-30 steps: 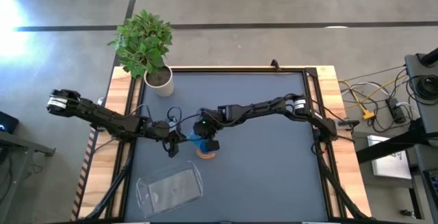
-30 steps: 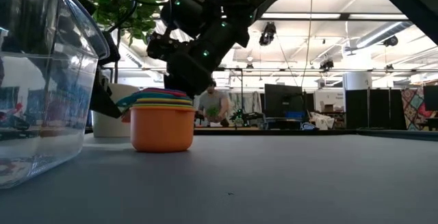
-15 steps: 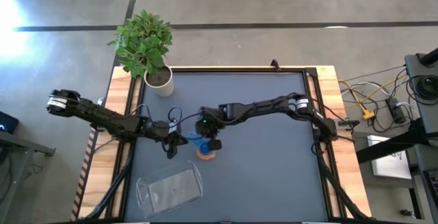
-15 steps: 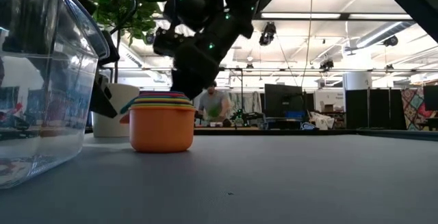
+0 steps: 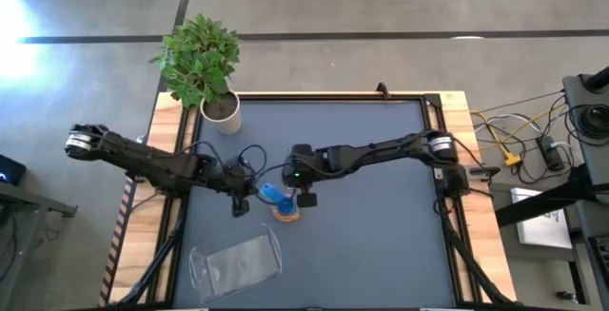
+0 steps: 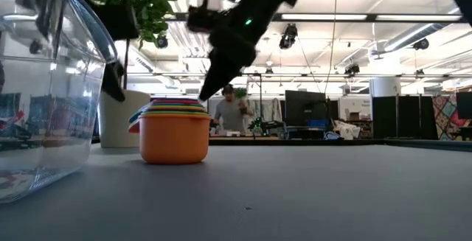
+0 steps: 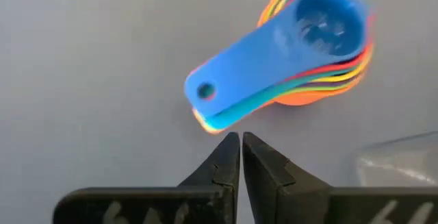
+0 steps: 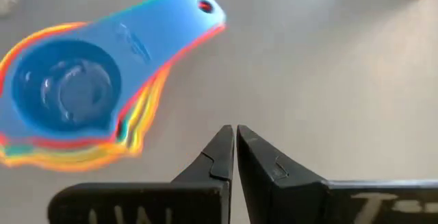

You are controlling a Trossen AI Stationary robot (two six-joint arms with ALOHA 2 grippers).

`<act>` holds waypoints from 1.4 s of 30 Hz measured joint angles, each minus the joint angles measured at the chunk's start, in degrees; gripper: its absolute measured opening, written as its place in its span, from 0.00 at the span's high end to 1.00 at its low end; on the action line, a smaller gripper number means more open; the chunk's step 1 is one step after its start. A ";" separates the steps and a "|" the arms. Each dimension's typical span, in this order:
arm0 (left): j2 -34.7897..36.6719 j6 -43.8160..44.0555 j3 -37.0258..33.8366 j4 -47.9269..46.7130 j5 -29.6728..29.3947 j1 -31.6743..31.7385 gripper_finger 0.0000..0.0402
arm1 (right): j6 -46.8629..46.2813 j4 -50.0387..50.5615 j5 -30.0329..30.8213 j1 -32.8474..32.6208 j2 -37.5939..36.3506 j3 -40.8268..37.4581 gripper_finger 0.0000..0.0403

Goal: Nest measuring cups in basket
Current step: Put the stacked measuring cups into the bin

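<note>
Right gripper [image 5: 306, 198] now lifted clear, fingers closed and empty, beside nested measuring cups [image 5: 283, 204] at frame centre, left gripper [image 5: 241, 204] closed alongside; stack complete, transfer to basket [image 5: 236, 261] at lower left pending.

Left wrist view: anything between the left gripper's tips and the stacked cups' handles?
Nothing. In the left wrist view, only bare grey table separates the shut left gripper from the stacked measuring cups, blue cup on top, handles pointing toward it.
</note>
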State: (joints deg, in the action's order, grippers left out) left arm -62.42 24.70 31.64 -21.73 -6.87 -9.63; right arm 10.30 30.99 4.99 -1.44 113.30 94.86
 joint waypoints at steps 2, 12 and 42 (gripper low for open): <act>-0.25 -2.78 2.75 -2.07 0.04 -0.02 0.98 | -0.68 -0.22 2.57 -0.73 -3.04 -2.74 0.98; -7.63 -20.61 12.78 -8.00 1.14 -0.02 0.71 | -6.17 -15.18 2.52 -1.25 -22.02 -26.94 0.98; -31.69 -33.28 33.43 -25.57 9.61 3.05 0.35 | -10.75 -25.74 1.92 -1.44 -32.47 -44.33 0.98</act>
State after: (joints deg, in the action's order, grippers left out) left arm -94.11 -8.58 65.07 -47.30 2.74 -6.59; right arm -0.45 5.26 6.92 -2.87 80.84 50.53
